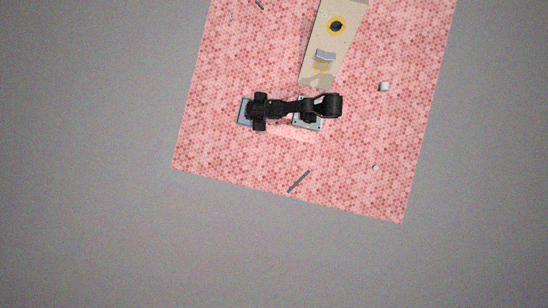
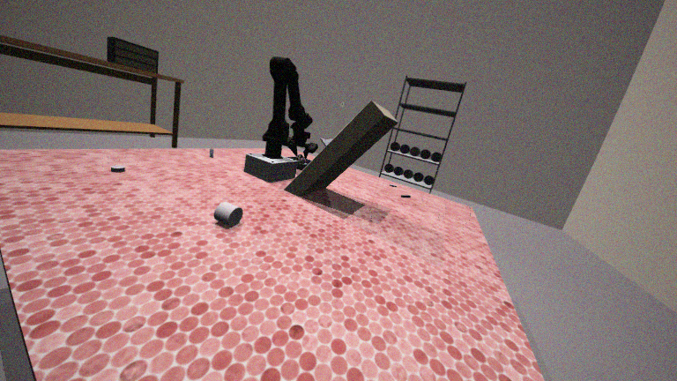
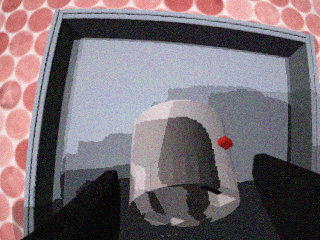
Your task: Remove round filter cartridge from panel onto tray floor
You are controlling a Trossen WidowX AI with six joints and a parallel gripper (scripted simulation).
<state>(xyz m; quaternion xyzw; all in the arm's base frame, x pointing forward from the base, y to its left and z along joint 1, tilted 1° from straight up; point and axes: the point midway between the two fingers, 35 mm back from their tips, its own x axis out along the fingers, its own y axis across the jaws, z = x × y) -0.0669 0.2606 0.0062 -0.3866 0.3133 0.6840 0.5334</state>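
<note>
The pale round filter cartridge (image 3: 175, 150) is inside the walls of the grey-blue tray (image 3: 115, 70) (image 1: 240, 110), with a red mark on its side. Its slotted face is toward the wrist camera. My gripper (image 3: 185, 165) is open around it, with a gap between the cartridge and each dark finger. Whether its underside rests on the tray floor is hard to tell. In the top view the arm covers the fingers and much of the tray. The tilted beige service panel (image 1: 349, 16) (image 2: 344, 152) has a dark round opening (image 1: 335, 26) inside a yellow ring.
A grey raised piece (image 1: 325, 55) and a smaller yellow ring (image 1: 320, 67) are on the panel's lower part. The arm's base (image 1: 309, 126) (image 2: 269, 168) stands near both tray and panel foot. A white cylinder (image 1: 384, 86) (image 2: 227, 214), a small disc (image 1: 375, 167) and a dark bar (image 1: 298, 181) lie farther out.
</note>
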